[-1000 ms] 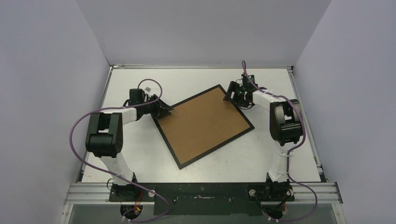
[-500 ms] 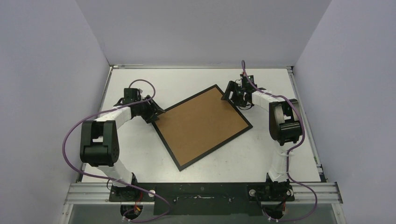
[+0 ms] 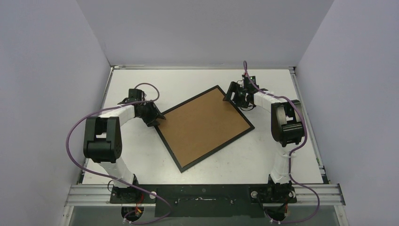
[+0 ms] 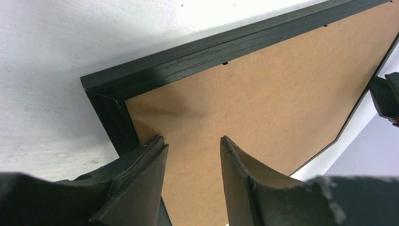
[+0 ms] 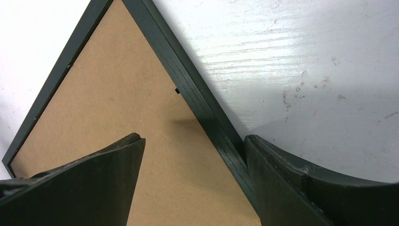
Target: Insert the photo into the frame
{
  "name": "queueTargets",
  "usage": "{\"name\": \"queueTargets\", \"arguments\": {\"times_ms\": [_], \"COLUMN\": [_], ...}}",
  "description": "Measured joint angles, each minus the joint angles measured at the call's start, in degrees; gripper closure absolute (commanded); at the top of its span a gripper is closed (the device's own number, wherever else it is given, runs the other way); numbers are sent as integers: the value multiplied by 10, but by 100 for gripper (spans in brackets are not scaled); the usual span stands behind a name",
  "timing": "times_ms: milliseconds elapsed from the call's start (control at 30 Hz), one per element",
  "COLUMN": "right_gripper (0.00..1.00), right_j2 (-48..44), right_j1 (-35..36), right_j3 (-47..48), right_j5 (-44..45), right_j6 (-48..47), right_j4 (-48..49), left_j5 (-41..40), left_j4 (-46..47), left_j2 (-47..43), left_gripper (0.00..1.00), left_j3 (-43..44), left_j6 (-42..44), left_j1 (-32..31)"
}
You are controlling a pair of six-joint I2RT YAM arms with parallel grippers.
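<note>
Drawn back a little toward its own side, the left tool (image 3: 159, 116) now sits at the frame's left corner, where a second ago it reached farther in over the brown backing (image 3: 204, 125). The frame (image 4: 211, 49) has shifted slightly on the white tabletop (image 3: 235, 162) in that time, while the right arm holds much the same pose.

Seen from the left wrist, the left tool's two dark fingers (image 4: 141, 174) stand moderately spread with nothing between them. The frame's mitred corner lies just ahead of the tool and to its left. One fingertip is over the inner edge of the black rail, the other over the backing. Whether either tip touches the board cannot be told.

Between the two tools the thin black frame lies flat on the tabletop, turned diagonally, its brown cardboard back facing up.

At the frame's far corner the right tool (image 3: 231, 98) is spread wide and pinches nothing. In the right wrist view the far right rail runs up between its fingers (image 5: 282, 188). One finger is over the backing and the other is outside the rail, over bare tabletop and close beside the rail's outer edge. The rail's dark wood grain shows clearly just ahead of the tool.
</note>
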Motion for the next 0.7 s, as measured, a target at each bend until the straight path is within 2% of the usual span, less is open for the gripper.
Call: {"name": "queueTargets", "arguments": {"times_ms": [267, 433, 467, 600, 700], "right_gripper": [20, 17, 16, 16, 16], "right_j2": [-2, -35, -73, -115, -172], "right_j1": [2, 17, 38, 78, 167], "right_j3": [0, -32, -58, -72, -85], "right_j5": [7, 57, 103, 144, 167], "right_j6": [-2, -20, -47, -90, -141], "right_j4": [-2, -23, -63, -97, -104], "left_j5": [-6, -5, -1, 2, 3], "left_j4": [-15, -33, -42, -53, -69], "left_j2": [3, 21, 33, 42, 50], "left_gripper": [56, 57, 57, 57, 58], "left_j3": [11, 31, 44, 54, 68], "left_j6": [11, 24, 31, 38, 43], "left_j1": [-4, -5, -5, -5, -5]}}
